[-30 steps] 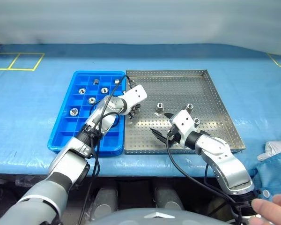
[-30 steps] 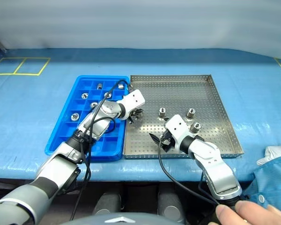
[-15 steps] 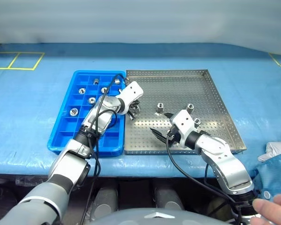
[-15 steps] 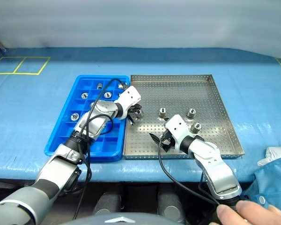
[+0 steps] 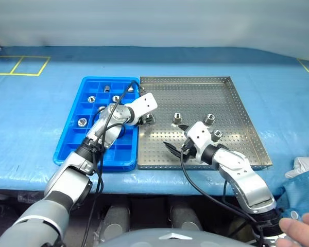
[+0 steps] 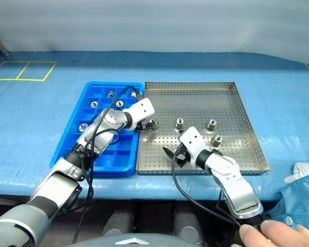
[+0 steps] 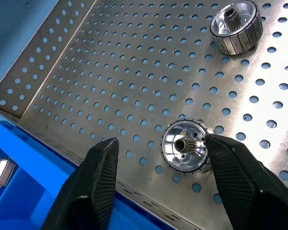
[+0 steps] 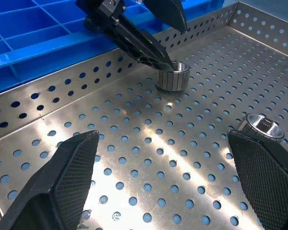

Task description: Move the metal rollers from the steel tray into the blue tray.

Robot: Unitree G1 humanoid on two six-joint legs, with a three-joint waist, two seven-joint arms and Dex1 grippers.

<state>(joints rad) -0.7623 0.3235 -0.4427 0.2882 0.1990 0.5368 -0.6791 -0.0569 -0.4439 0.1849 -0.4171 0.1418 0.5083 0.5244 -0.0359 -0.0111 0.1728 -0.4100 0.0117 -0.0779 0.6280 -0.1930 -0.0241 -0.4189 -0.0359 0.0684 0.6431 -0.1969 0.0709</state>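
The steel tray [image 5: 195,92] lies right of the blue tray [image 5: 72,141]. My left gripper [image 7: 161,141] is open low over the steel tray's left part, beside the blue tray. One metal roller [image 7: 185,146] rests on the perforated floor between its fingers, against one finger [image 7: 230,167] and apart from the other. Three more rollers [image 5: 177,119] [image 5: 209,119] [image 5: 216,135] stand in mid tray. Several rollers [image 5: 102,108] lie in the blue tray's far compartments. My right gripper [image 5: 174,139] is wide open and holds nothing, just above the steel tray's near middle.
The trays sit on a blue table covering with yellow tape marks at its far corners. A white cloth [image 5: 305,163] lies at the right edge. A person's hand [image 5: 304,231] shows at the bottom right. Cables run along both arms.
The left gripper's fingers have opened from shut, and the roller now stands free on the steel tray floor between them. The right arm has not moved.
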